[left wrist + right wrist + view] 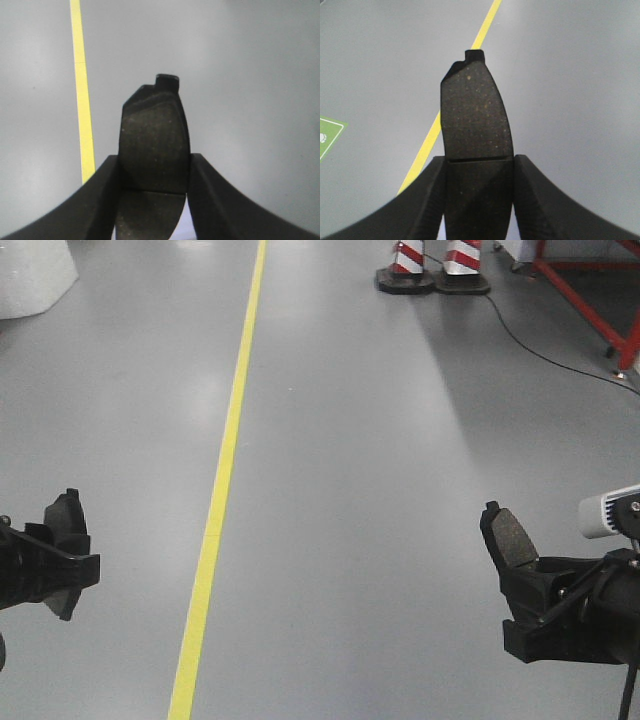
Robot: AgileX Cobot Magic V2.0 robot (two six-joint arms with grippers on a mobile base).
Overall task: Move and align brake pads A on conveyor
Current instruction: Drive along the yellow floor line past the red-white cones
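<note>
Wrist views show left gripper (pixel 154 161) clamped on one brake pad (pixel 152 125), right gripper (pixel 479 160) on a second brake pad (pixel 475 110), both over grey floor (pixel 250 75), so a jolt could shake either loose.

My right gripper (pixel 479 161) clamps a brake pad (pixel 475 115) by its side edges, rough face and centre groove showing, above grey floor (pixel 570 75) crossed by a yellow line (pixel 487 22).
</note>
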